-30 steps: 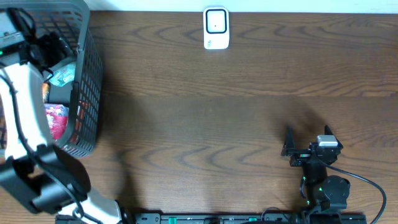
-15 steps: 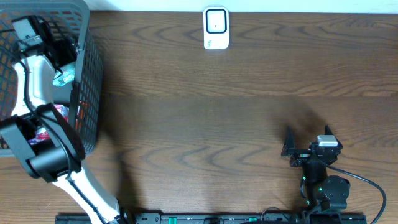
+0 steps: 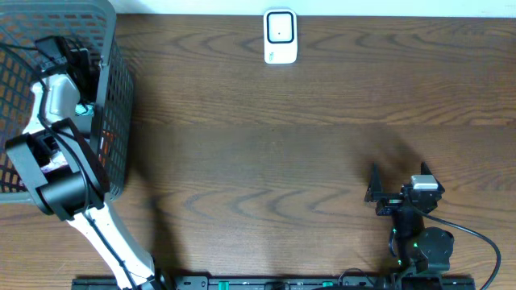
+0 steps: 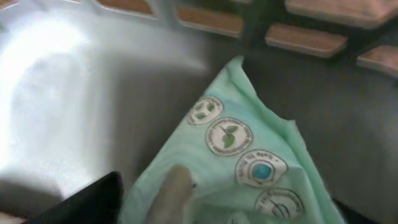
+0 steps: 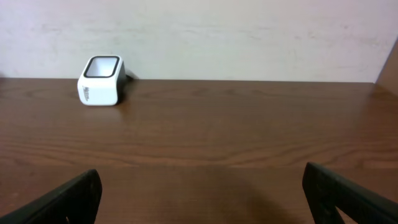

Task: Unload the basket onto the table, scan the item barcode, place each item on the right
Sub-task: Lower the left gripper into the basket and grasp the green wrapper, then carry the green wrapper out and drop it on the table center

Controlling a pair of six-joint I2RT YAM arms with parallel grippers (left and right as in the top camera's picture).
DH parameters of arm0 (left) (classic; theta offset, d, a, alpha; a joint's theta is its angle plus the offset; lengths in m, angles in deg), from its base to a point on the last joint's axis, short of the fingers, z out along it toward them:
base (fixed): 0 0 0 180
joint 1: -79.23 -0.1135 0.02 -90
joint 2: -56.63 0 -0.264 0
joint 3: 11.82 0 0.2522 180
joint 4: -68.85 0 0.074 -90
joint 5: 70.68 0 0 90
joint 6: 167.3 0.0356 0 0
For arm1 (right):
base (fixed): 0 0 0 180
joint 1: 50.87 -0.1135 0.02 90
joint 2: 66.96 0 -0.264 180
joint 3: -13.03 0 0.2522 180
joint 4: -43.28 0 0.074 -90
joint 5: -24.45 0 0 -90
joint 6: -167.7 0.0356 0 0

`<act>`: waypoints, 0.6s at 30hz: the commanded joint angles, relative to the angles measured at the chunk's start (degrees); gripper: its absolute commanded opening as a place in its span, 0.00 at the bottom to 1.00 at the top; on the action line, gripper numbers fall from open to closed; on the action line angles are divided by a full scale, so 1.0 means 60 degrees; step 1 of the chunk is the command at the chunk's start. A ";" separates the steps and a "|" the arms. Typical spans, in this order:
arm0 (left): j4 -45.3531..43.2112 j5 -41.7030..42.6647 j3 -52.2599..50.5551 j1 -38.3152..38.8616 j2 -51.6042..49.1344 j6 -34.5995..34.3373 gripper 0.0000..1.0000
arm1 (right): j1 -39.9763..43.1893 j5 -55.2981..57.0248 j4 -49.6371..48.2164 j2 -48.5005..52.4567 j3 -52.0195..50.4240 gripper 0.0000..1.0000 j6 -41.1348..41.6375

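A mint-green packet (image 4: 249, 155) with round printed badges lies on the grey floor of the basket (image 3: 113, 97). In the overhead view only a teal sliver of the packet (image 3: 83, 109) shows beside the left arm. My left gripper (image 4: 214, 205) reaches down into the basket, open, with the packet between its dark fingers (image 4: 93, 199); contact is not clear. The white barcode scanner (image 3: 280, 36) stands at the table's far edge and also shows as the scanner (image 5: 101, 80) in the right wrist view. My right gripper (image 3: 399, 176) hovers open and empty near the front right.
The dark mesh basket occupies the table's left end, its wall (image 4: 298, 37) close behind the packet. A pink-red item (image 3: 53, 165) shows under the left arm. The brown wooden table (image 3: 266, 161) stretches between basket, scanner and right arm.
The left arm has swung further into the basket and lowered onto the green packet, and its fingers have begun to narrow. The right arm has not moved.
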 commanded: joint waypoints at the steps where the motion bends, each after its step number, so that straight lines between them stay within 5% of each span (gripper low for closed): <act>1: 0.0277 -0.0007 -0.0058 -0.0007 -0.0324 0.0277 0.61 | -0.0036 0.0051 0.0007 -0.0051 -0.0036 0.99 -0.0073; 7: 0.0557 -0.0015 -0.0040 -0.0007 0.0047 0.0149 0.08 | -0.0036 0.0051 0.0007 -0.0051 -0.0036 0.99 -0.0073; 18: 0.0474 -0.0007 -0.0033 -0.0007 0.3807 -0.2160 0.08 | -0.0036 0.0047 0.0004 -0.0051 -0.0036 0.99 -0.0073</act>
